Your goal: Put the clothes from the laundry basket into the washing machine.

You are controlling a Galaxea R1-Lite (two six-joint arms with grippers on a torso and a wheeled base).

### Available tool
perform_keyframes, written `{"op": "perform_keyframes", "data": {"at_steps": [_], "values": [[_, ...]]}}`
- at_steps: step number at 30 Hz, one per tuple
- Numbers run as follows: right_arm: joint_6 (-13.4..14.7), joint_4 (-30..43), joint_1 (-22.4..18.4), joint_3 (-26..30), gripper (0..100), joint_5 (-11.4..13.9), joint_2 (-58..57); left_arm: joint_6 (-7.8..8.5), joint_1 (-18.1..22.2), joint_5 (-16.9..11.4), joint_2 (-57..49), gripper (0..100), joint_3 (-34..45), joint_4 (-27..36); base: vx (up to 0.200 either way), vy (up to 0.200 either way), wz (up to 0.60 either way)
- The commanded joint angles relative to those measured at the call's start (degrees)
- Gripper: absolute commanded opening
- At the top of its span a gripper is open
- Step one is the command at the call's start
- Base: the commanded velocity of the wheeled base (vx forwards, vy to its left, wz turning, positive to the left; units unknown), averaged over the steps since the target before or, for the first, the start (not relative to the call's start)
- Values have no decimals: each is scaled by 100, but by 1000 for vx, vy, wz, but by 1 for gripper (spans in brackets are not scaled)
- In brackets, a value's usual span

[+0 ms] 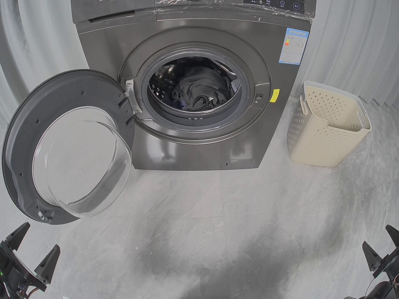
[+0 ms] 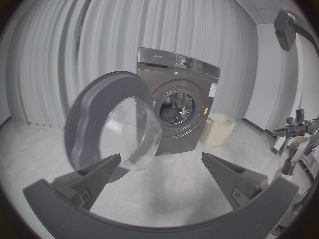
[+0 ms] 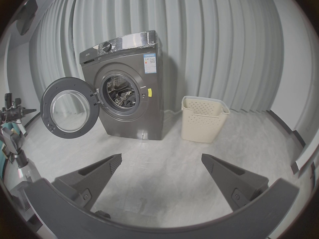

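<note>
Two tools, both spread wide, nothing between the fingers. Left tool sits low at near left over the floor, close to the lower rim of the door. Right tool sits low at near right, well apart from the basket. Both are well short of the washer. Door is swung fully open to the left, glass bowl facing out. Clothes: a dark bundle lying in the drum, with a bit of lighter fabric showing at its right edge. Basket is cream, perforated, upright on the floor just beside the washer's right side. Grey curtain hangs behind both.
</note>
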Motion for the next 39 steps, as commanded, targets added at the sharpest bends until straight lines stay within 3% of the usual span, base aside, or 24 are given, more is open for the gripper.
{"op": "perform_keyframes", "data": {"at_steps": [1, 4, 5, 7, 8, 9, 10, 11, 12, 13, 15, 16, 17, 18, 19, 22, 24, 28, 32, 34, 36, 37, 38, 39], "values": [[85, 865, -658, 90, 100, -45, -1567, -2, 1208, -80, -1980, 100, 99, 1321, 0, 0, 0], [173, 865, -658, 90, 100, -45, -1558, -90, 1296, -62, -2033, 100, 99, 1611, 0, 200, 0], [181, 865, -667, 90, 100, -45, -1558, -362, 1331, -45, -2024, 100, 99, 1734, 0, 200, 0], [208, 865, -676, 90, 100, -159, -1558, -591, 1445, 17, -2024, 100, 99, 1796, 0, 200, 0], [208, 865, -676, 90, 100, -221, -1558, -599, 1515, 35, -2024, 100, 99, 1796, 0, 200, 0], [181, 882, -746, 90, 100, -528, -1558, -564, 1753, 87, -2024, 100, 99, 1796, 0, 200, 0], [173, 891, -772, 90, 100, -572, -1558, -547, 1823, 87, -2024, 100, 99, 1805, 0, 200, 0], [155, 882, -930, 90, 100, -704, -1567, -380, 2043, 87, -2033, 100, 99, 1866, 0, 200, 0], [146, 882, -974, 90, 100, -669, -1576, -318, 2122, 70, -2068, 100, 99, 1910, 0, 200, 0], [120, 882, -1115, 90, 100, -484, -1611, -151, 2333, 8, -2191, 100, 99, 2025, 0, 200, 0], [-38, 953, -1396, 72, 100, 245, -1795, 165, 2508, -256, -2543, 100, 99, 2060, 0, 200, 0], [-47, 961, -1414, 64, 100, 324, -1830, 174, 2500, -264, -2543, 100, 99, 2060, 0, 200, 0], [-21, 961, -1484, 64, 100, 992, -2103, 244, 2464, -352, -2517, 100, 99, 2060, 0, 200, 0], [-30, 961, -1475, 64, 100, 992, -2059, 183, 2464, -335, -2525, 100, 99, 2060, 0, 200, 0], [-73, 970, -1475, 64, 100, 834, -2024, 183, 2456, -343, -2525, 100, 99, 2060, 0, 200, 0], [-135, 970, -1467, 72, 100, 78, -2059, 156, 2456, -361, -2525, 100, 99, 2051, -200, 200, 0], [-117, 988, -1467, 64, 100, -27, -2050, 95, 2456, -396, -2534, 100, 99, 2051, 0, 0, 0], [-47, 1032, -1458, 55, 100, 210, -2033, -63, 2456, -405, -2525, 100, 99, 2068, 0, 0, 0], [287, 1093, -1475, 37, 100, 192, -2050, 60, 2473, -326, -2525, 100, 99, 2156, 0, 0, 0], [287, 1067, -1475, 46, 100, 148, -2050, 60, 2464, -326, -2525, 100, 90, 2192, 0, 0, 0], [234, 1128, -1484, 64, 100, 553, -2050, 16, 2464, -414, -2534, 100, 99, 2165, 0, 0, 0], [67, 1199, -1467, 99, 100, 983, -2015, -2, 2464, -431, -2534, 100, 99, 2174, 0, 0, 0], [-38, 1287, -1467, 72, 100, 1247, -2015, -46, 2464, -510, -2534, 100, 99, 2200, 0, 0, 0], [-38, 1322, -1467, 64, 100, 1238, -1997, -54, 2464, -554, -2534, 100, 99, 2209, 0, 0, 0]]}}
